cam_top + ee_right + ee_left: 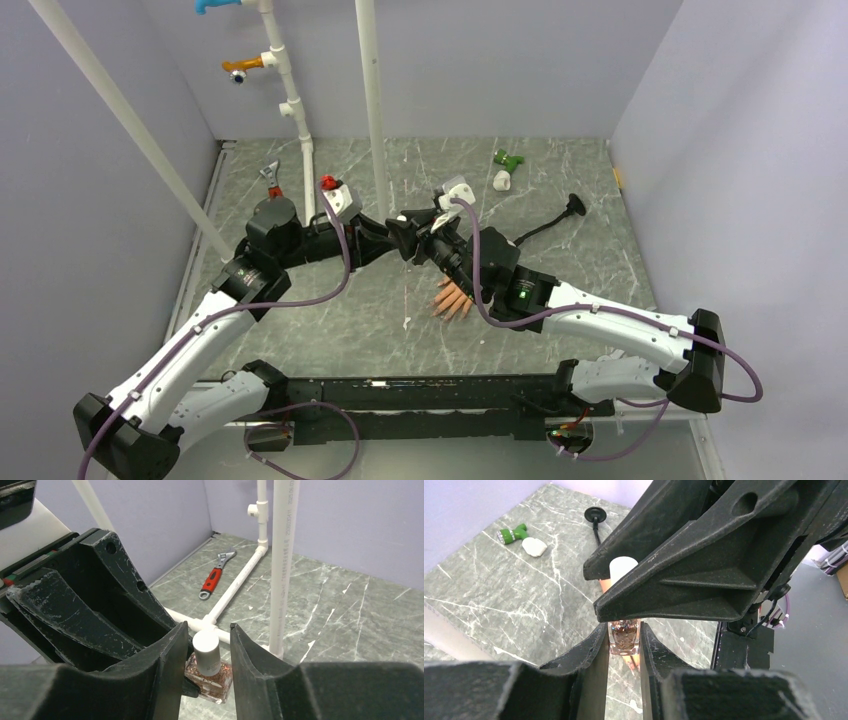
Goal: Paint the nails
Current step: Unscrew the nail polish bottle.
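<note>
Two grippers are meeting nose to nose over the middle of the grey marbled table (330,320). Your left gripper (624,632) is pinching the square glass bottle (212,682) of glittery brown polish, with its rough black plastic fingers (591,655) pressing flat against both sides. Your right gripper (207,628) is straddling the smooth white cylindrical cap (206,652). Its jaws are standing slightly parted, with a sliver of gap on either side, and are gripping nothing. At 5 o'clock from the bottle, the peach mannequin hand (452,302) is lying on the table, half tucked under your right arm. Its nails (447,313) are showing too small to make out. Out at 10 o'clock, a red-handled wrench (271,181) is lying flat on the stone.
</note>
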